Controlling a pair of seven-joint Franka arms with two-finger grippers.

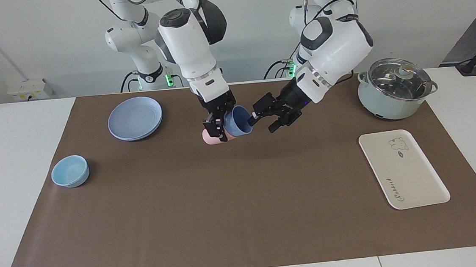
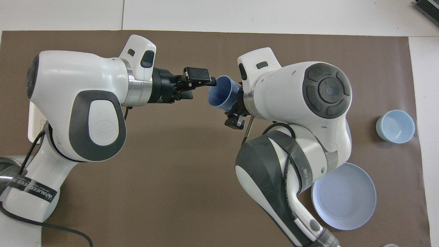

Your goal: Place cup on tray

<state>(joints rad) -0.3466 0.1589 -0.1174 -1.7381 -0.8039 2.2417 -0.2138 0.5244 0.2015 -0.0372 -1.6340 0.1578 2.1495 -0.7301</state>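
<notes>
1. The cup [image 1: 238,121] is held tilted above the brown mat [image 1: 244,218], its mouth turned toward the left gripper [image 1: 265,120].
2. The right gripper [image 1: 219,126] is clamped on the cup, one finger on each side of the cup's body.
3. The left gripper's jaws are spread apart; one fingertip [image 2: 212,81] is seen at the cup's rim, the other lies away from it, and contact cannot be confirmed.
4. A pink tumbler [image 1: 213,138] is seen just beneath the right gripper's jaws.
5. The tray [image 1: 404,169] lies bare at the left arm's end of the table, well apart from both sets of jaws.
</notes>
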